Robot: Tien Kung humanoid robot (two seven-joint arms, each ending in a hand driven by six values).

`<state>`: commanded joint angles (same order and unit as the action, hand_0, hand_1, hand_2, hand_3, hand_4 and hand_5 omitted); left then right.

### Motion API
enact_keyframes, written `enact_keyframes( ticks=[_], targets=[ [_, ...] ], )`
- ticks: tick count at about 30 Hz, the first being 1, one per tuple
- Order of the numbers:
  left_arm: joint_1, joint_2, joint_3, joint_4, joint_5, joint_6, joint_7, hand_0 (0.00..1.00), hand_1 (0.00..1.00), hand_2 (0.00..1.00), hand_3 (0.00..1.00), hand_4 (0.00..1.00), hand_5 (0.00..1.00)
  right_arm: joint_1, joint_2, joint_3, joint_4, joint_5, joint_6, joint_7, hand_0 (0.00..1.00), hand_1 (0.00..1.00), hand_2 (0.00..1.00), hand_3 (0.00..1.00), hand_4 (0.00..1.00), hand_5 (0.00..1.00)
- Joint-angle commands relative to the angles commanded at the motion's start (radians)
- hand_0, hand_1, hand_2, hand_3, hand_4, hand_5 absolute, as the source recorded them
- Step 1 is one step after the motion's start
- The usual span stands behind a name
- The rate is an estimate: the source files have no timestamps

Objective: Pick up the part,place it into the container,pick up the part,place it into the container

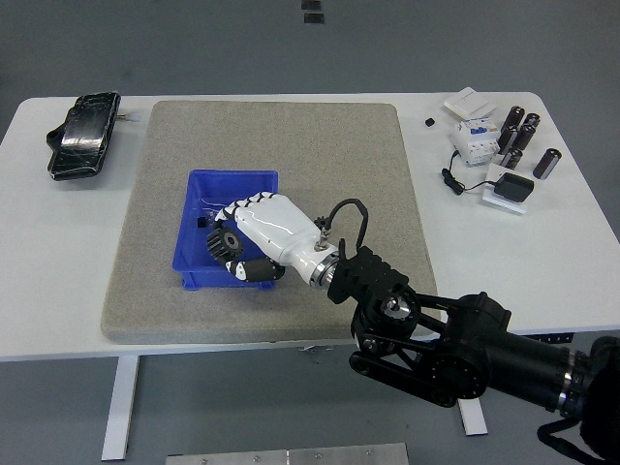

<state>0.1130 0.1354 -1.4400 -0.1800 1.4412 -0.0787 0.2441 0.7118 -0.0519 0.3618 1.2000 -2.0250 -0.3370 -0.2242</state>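
My right hand (pixel 235 254), white with black finger joints, is over the blue container (pixel 199 192) on the grey mat. Its fingers are curled around a black gear-shaped part (pixel 223 244), held above the bin's front half. A small part with a thin wire (pixel 207 214) lies inside the bin, partly hidden behind the hand. The black right arm (pixel 446 339) reaches in from the lower right. No left arm shows.
A grey mat (pixel 329 155) covers the table's middle. A black bagged object (pixel 81 134) lies at the back left. At the back right stand black cylinders (pixel 518 136), a white breaker (pixel 475 140), a white box (pixel 467 101) and a black adapter (pixel 511 186).
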Motion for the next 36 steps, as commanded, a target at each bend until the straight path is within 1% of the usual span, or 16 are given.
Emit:
enact_keyframes(
  ticks=[3,4,9,10,11,15,16,19,21,22,24,27,28,33,34,36],
  targets=[
    [0.000,0.000,0.001,0.000,0.000,0.000,0.000,0.674,0.645,0.614,0.637,0.709,0.625,-0.002,0.001,0.011,-0.008,0.000,-0.005,0.001,0.982,0.911,0.877,0.772,0.553,0.305],
    [0.000,0.000,0.000,0.000,0.001,0.000,0.000,0.674,0.646,0.614,0.637,0.708,0.624,-0.002,0.002,0.014,-0.010,0.000,-0.006,0.002,0.993,0.919,0.883,0.793,0.606,0.345],
    [-0.001,0.001,-0.001,0.000,0.002,0.000,0.000,0.674,0.646,0.614,0.637,0.708,0.624,-0.010,0.001,0.034,-0.012,0.016,-0.026,0.014,0.993,0.919,0.883,0.793,0.606,0.345],
    [-0.001,0.001,0.000,0.000,0.002,-0.001,-0.001,0.674,0.645,0.613,0.636,0.708,0.625,-0.012,0.000,0.041,-0.014,0.021,-0.030,0.016,0.990,0.913,0.878,0.801,0.626,0.343],
    [-0.001,0.001,0.000,0.000,0.002,-0.001,-0.001,0.674,0.645,0.613,0.636,0.708,0.625,-0.013,0.000,0.048,-0.017,0.026,-0.033,0.017,0.990,0.913,0.878,0.801,0.626,0.343],
    [-0.001,0.000,0.000,0.000,0.003,-0.001,-0.001,0.674,0.645,0.613,0.636,0.708,0.625,-0.028,-0.006,0.101,-0.029,0.039,-0.045,0.022,0.990,0.913,0.878,0.801,0.626,0.343],
    [-0.001,0.000,0.000,0.000,0.003,-0.001,-0.001,0.674,0.645,0.612,0.636,0.705,0.623,-0.032,-0.010,0.119,-0.035,0.041,-0.048,0.022,0.976,0.898,0.869,0.797,0.633,0.341],
    [-0.001,-0.001,0.001,0.000,0.002,-0.001,0.000,0.674,0.645,0.612,0.636,0.705,0.623,-0.042,-0.024,0.167,-0.065,0.044,-0.051,0.019,0.976,0.898,0.869,0.797,0.633,0.341],
    [0.000,-0.001,0.001,0.000,0.002,-0.001,-0.001,0.674,0.645,0.612,0.636,0.705,0.623,-0.047,-0.036,0.181,-0.091,0.049,-0.048,0.016,0.976,0.898,0.869,0.797,0.633,0.341],
    [0.000,-0.001,0.001,0.000,0.002,-0.001,-0.001,0.674,0.646,0.612,0.635,0.701,0.616,-0.049,-0.042,0.183,-0.103,0.051,-0.045,0.014,0.790,0.776,0.801,0.783,0.653,0.358],
    [-0.001,-0.001,0.001,0.000,0.002,-0.001,-0.001,0.674,0.646,0.612,0.635,0.701,0.616,-0.054,-0.050,0.176,-0.127,0.058,-0.039,0.010,0.790,0.776,0.801,0.783,0.653,0.358],
    [-0.001,-0.001,0.000,0.000,0.003,-0.001,-0.002,0.674,0.646,0.612,0.635,0.701,0.616,-0.062,-0.051,0.156,-0.155,0.070,-0.030,0.008,0.790,0.776,0.801,0.783,0.653,0.358],
    [-0.001,-0.001,0.000,0.000,0.004,-0.002,-0.002,0.673,0.646,0.612,0.634,0.699,0.615,-0.065,-0.049,0.147,-0.164,0.074,-0.027,0.008,0.720,0.724,0.787,0.781,0.659,0.361],
    [-0.003,-0.001,0.001,0.000,0.006,-0.003,-0.003,0.673,0.646,0.612,0.634,0.699,0.615,-0.074,-0.036,0.119,-0.213,0.083,-0.019,0.012,0.720,0.724,0.787,0.781,0.659,0.361],
    [-0.003,-0.001,0.001,0.000,0.006,-0.003,-0.002,0.674,0.646,0.613,0.633,0.695,0.611,-0.073,-0.033,0.116,-0.224,0.081,-0.019,0.013,0.667,0.685,0.769,0.773,0.658,0.363],
    [-0.004,0.000,0.001,0.000,0.007,-0.003,-0.002,0.674,0.646,0.613,0.633,0.695,0.611,-0.067,-0.025,0.108,-0.249,0.078,-0.018,0.016,0.667,0.685,0.769,0.773,0.658,0.363]
  ],
)
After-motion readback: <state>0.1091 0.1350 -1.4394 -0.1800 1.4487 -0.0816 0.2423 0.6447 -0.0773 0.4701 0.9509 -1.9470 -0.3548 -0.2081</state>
